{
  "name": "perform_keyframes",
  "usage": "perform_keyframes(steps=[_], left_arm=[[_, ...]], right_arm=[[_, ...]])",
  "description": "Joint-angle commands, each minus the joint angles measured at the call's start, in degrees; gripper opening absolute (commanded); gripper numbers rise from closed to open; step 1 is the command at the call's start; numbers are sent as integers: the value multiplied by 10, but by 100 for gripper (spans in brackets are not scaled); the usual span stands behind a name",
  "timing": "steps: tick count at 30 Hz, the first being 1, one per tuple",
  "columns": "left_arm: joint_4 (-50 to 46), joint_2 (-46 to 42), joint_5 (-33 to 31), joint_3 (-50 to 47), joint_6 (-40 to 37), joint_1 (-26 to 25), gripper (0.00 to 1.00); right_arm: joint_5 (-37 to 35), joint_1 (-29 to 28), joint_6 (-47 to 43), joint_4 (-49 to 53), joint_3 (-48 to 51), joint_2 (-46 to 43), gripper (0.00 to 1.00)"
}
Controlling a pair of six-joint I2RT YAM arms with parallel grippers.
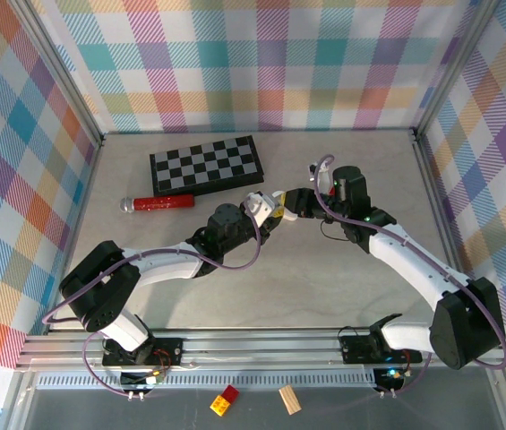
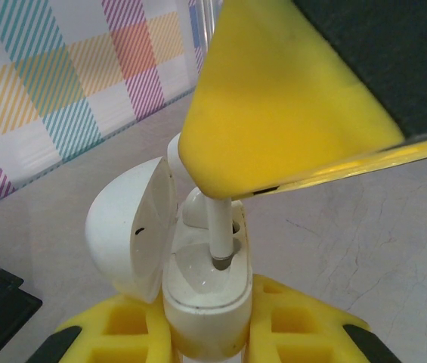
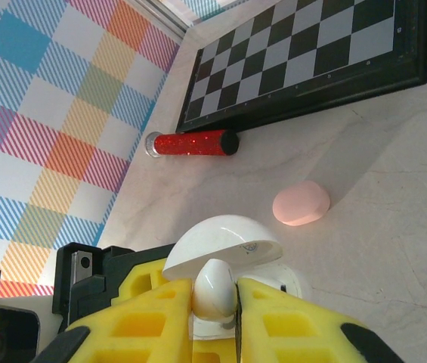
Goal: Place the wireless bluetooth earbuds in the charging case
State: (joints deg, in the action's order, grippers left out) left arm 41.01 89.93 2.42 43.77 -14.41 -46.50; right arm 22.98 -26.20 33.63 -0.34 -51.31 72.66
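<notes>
Case (image 2: 198,295): white glossy hard plastic, smooth, lid inside shiny too. Earbud (image 3: 213,291): same glossy white plastic. Left gripper (image 2: 202,336) and right gripper (image 3: 215,306): yellow matt plastic fingers, black matt trim. Table (image 3: 364,144): pale matt stone-look top, fine hairline cracks. Pink case (image 3: 301,203), mid frame: smooth satin plastic. Chessboard (image 3: 304,53), upper right: glossy squares, black frame. Tube (image 3: 190,143): red glitter, metal-looking cap. Walls (image 1: 20,179): matt printed plaid. Rails (image 1: 261,345), bottom: brushed metal.

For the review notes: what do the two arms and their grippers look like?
The left arm and right arm have white links and black joints, each trailed by a purple cable. The left gripper and right gripper have yellow fingers moulded with square pockets, black at the outer corners.
</notes>
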Motion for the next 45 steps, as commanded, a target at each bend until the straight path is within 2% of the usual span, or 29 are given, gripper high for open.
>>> perform_keyframes(steps=[1,26,34,45], left_arm=[[21,-15,-3,13,3,-9,17],[19,-14,-11,24,9,-9,17],[17,-13,-8,23,9,-9,17],[14,-12,-4,20,7,-9,17]], right_arm=[[-1,2,-12,0,6,3,19],[-6,1,-1,18,3,23,19],[-28,0,-12,43,-14,9,31],[-18,1,-12,37,-17,-6,48]])
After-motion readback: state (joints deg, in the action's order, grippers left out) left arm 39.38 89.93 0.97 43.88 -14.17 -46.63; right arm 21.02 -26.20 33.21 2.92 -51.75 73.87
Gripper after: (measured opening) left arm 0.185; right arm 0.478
